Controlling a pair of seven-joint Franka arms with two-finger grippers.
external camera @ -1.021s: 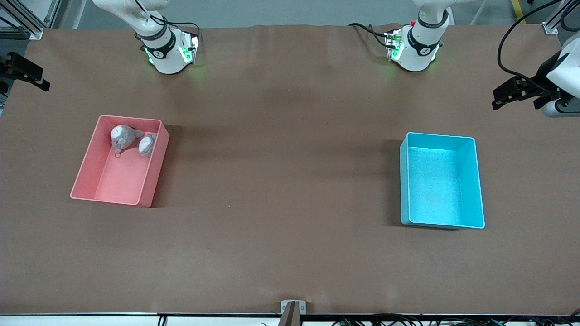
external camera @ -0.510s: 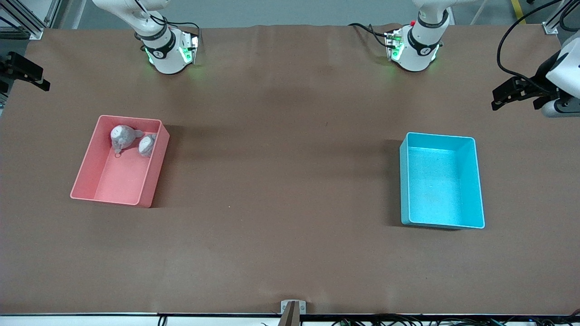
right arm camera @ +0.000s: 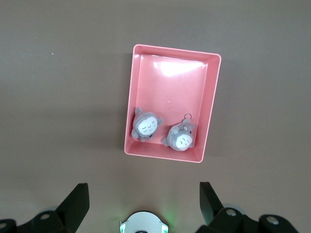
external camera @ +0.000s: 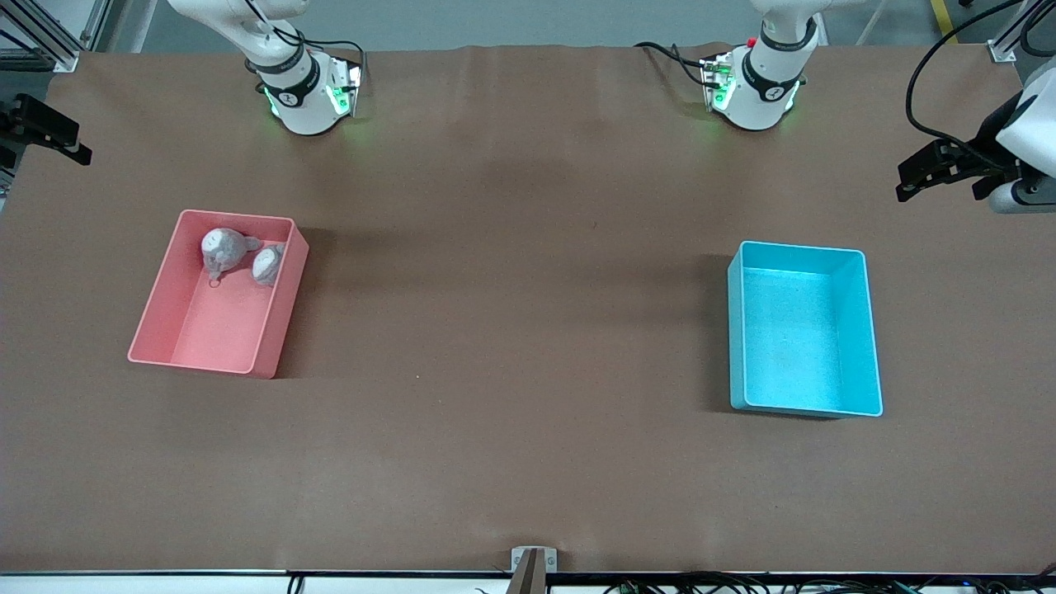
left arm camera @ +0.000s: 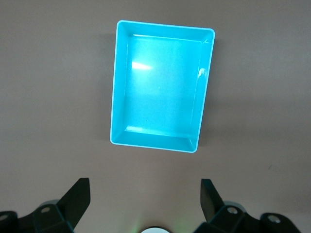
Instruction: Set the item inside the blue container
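The blue container (external camera: 859, 330) stands empty toward the left arm's end of the table; in the left wrist view, the blue container (left arm camera: 119, 82) is seen straight from above. Two small grey plush toys (external camera: 221, 249) (external camera: 267, 264) lie side by side in the pink bin (external camera: 214, 330), at its end nearest the robot bases. The right wrist view shows both plush toys (right arm camera: 146, 125) (right arm camera: 181, 137) too. My left gripper (left arm camera: 144, 199) hangs open and empty, high over the table near the blue container. Equally high, my right gripper (right arm camera: 143, 201) is open and empty near the pink bin (right arm camera: 170, 82).
Both arm bases (external camera: 305, 91) (external camera: 755, 87) stand along the table edge farthest from the front camera. Brown table surface (external camera: 511, 313) stretches between the two bins. A small metal bracket (external camera: 534, 561) sits at the table edge nearest the front camera.
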